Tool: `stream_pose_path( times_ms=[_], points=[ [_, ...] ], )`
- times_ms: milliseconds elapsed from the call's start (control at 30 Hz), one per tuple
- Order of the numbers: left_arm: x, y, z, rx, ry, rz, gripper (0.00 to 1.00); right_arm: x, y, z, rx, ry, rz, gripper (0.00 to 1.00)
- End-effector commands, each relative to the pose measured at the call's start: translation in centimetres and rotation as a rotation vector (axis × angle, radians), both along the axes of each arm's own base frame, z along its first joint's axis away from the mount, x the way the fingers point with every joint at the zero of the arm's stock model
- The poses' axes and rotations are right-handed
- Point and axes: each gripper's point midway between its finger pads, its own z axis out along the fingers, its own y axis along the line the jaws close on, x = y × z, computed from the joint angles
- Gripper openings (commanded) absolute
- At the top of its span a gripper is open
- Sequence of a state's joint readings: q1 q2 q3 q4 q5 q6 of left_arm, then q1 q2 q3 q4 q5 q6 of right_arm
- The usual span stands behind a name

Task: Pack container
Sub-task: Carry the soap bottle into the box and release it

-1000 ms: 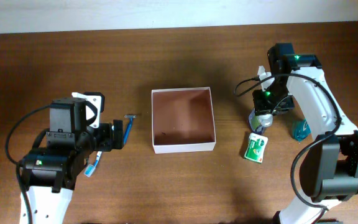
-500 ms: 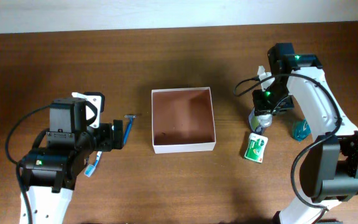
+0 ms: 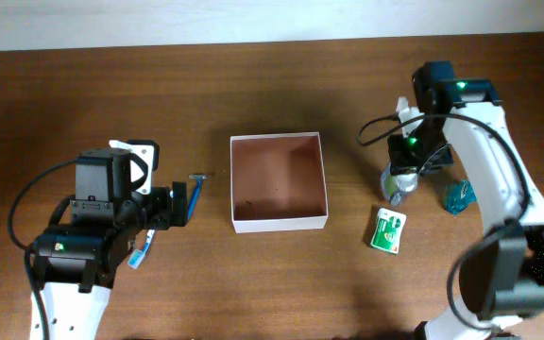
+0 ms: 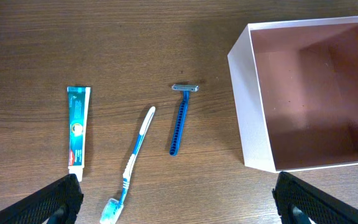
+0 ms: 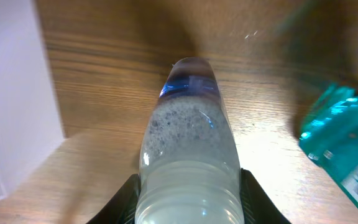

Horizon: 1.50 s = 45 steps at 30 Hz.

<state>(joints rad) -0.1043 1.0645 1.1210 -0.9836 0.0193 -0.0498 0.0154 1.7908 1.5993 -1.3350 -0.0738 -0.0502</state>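
On the right half of the tabletop [image 3: 348,283], the right claw [image 3: 406,157] is closed around a clear bottle [image 3: 396,183]. The right wrist view shows its two fingers [image 5: 125,198] pressed against opposite sides of the bottle's cap. The bottle's far end is blue-tinted and there is froth inside. Whether the bottle rests on the wood or is raised off it cannot be told.

A green packet [image 3: 387,230] lies flat just below the bottle in the overhead view. A teal package [image 3: 458,196] lies to the bottle's right, near it but apart.

The container [image 3: 280,224] sits at the centre of the tabletop, open side up. Its white walls enclose a reddish-brown interior with nothing visible inside. It stands between the two arms and is touched by neither.

The left claw [image 3: 179,203] is spread wide and holds nothing. Its fingertips [image 4: 61,198] show only at the bottom corners of the left wrist view. Ahead of it three items lie on the wood, apart from one another:
- a blue razor [image 4: 179,118], nearest the container wall [image 4: 247,106]
- a blue-and-white toothbrush [image 4: 131,165]
- a teal toothpaste tube [image 4: 78,134], farthest from the container
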Motion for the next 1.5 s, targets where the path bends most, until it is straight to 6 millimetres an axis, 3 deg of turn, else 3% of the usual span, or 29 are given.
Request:
stream_pose_path(
  times_ms=[0,100,133,167,200,267,433,567,667,867,933,1033,1367,1467],
  points=[
    [0.3,-0.2,0.9,-0.015,-0.022,0.0,0.99,0.3,2.2,7.9,0.036,-0.226,0.012,0.04],
    [0.3,-0.2,0.9,-0.015,-0.022,0.001,0.99,-0.6,4.6,12.4,0.065,-0.335,0.045,0.04],
    [0.3,-0.2,0.9,-0.015,-0.022,0.001,0.99,-1.4,7.2,15.2,0.099,-0.401,0.087,0.04],
    [0.3,-0.2,0.9,-0.015,-0.022,0.0,0.99,-1.7,8.2,15.9,0.112,-0.415,0.1,0.04],
    [0.3,-0.2,0.9,-0.015,-0.022,0.0,1.0,-2.4,10.9,17.2,0.142,-0.443,0.147,0.04],
    [0.3,-0.2,0.9,-0.015,-0.022,0.0,0.99,-2.6,12.9,17.6,0.133,-0.464,0.173,0.04],
    [0.3,-0.2,0.9,-0.015,-0.022,0.0,0.99,-2.1,19.0,16.5,0.14,-0.492,0.231,0.04],
    [0.3,-0.2,0.9,-0.015,-0.021,0.0,0.99,-0.8,23.2,13.4,0.16,-0.448,0.239,0.04],
    [0.3,-0.2,0.9,-0.015,-0.021,0.0,0.99,0.9,26.0,9.2,0.14,-0.396,0.247,0.04],
    [0.3,-0.2,0.9,-0.015,-0.022,0.0,0.99,2.8,27.5,2.2,0.09,-0.279,0.166,0.04],
    [0.3,-0.2,0.9,-0.015,-0.022,0.0,0.99,2.9,27.6,0.8,0.079,-0.251,0.143,0.04],
    [0.3,-0.2,0.9,-0.015,-0.022,0.0,0.99,3.2,27.9,-0.3,0.076,-0.238,0.131,0.04],
    [0.3,-0.2,0.9,-0.015,-0.021,0.0,0.99,4.0,28.5,-0.5,0.094,-0.261,0.126,0.04],
    [0.3,-0.2,0.9,-0.015,-0.021,0.0,0.99,4.1,28.6,-1.4,0.085,-0.249,0.127,0.21]
  ],
)
